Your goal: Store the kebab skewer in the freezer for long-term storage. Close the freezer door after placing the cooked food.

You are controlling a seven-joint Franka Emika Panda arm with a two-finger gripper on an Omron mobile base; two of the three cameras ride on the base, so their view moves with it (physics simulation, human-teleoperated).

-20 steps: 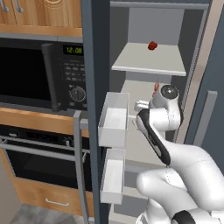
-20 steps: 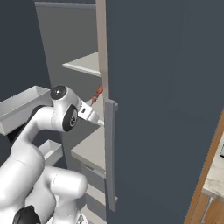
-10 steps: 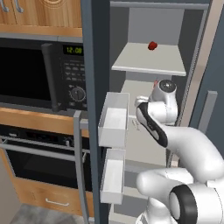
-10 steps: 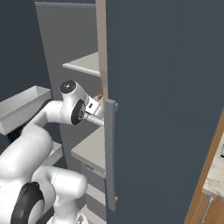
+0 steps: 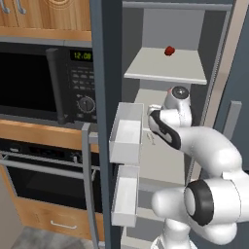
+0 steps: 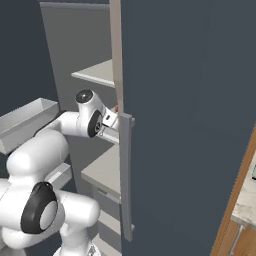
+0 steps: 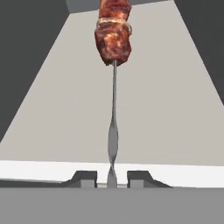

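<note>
In the hand view my gripper (image 7: 112,177) is shut on the bare end of the kebab skewer (image 7: 113,109). The thin metal stick points away from me, and its reddish-brown meat chunks (image 7: 113,38) hang over a flat whitish shelf (image 7: 175,109) inside the freezer. In the left base view my arm reaches into the freezer (image 5: 168,160) at the middle shelf, with the wrist (image 5: 178,97) hiding the fingers. The freezer door (image 5: 104,73) stands wide open at the left, its white bins (image 5: 127,131) facing the arm.
A small round red item (image 5: 169,50) lies on the upper shelf (image 5: 165,68). The black microwave (image 5: 39,82) and oven (image 5: 44,170) are left of the open door. The plain slate-grey door (image 6: 190,125) with its bar handle (image 6: 126,175) stands close on the arm's right.
The arm has stretched further into the freezer, carrying the skewer deeper over the middle shelf. The wrist now sits higher and further in. The door has not moved.
</note>
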